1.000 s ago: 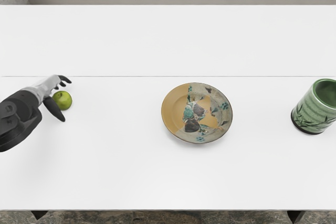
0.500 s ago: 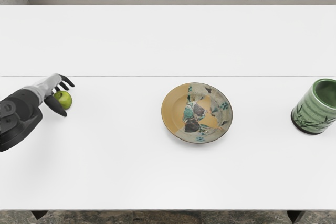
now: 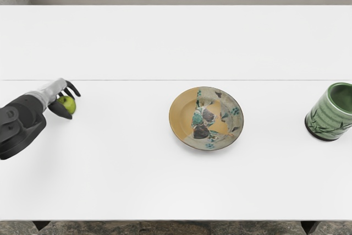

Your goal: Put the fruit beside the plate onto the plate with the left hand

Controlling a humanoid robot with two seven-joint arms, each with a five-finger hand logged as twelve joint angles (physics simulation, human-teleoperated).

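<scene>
1. State: left hand (image 3: 55,96) has its fingers (image 3: 72,88) curled round the apple (image 3: 67,104). It looks like a grasp, but I can't tell how firm the contact is. The apple sits on the tabletop (image 3: 137,180) at far left, well apart from the plate (image 3: 179,105). Right hand not in view.
2. Slip on lift: the apple is round and smooth, and much of it shows past the fingers, so the wrap looks shallow. An off-centre squeeze would squirt it out.
3. Runaway: the tabletop is flat with nothing near to stop a roll. A loose apple could leave the arm's reach. I can't see where the tabletop's left edge is.
4. Carry: it's a long traverse to the plate. A fast swing or hard stop could shake a marginal grip loose midway.
5. Rim strike: come in too low and the apple or knuckles clip the near rim and shove the plate.
6. Release: the plate looks shallow with a low rim. Let go too high or off-centre and the apple could bounce or roll back out. Set it low, near the middle.
7. Cup (image 3: 331,112) is far right, off the path. No concern.
</scene>
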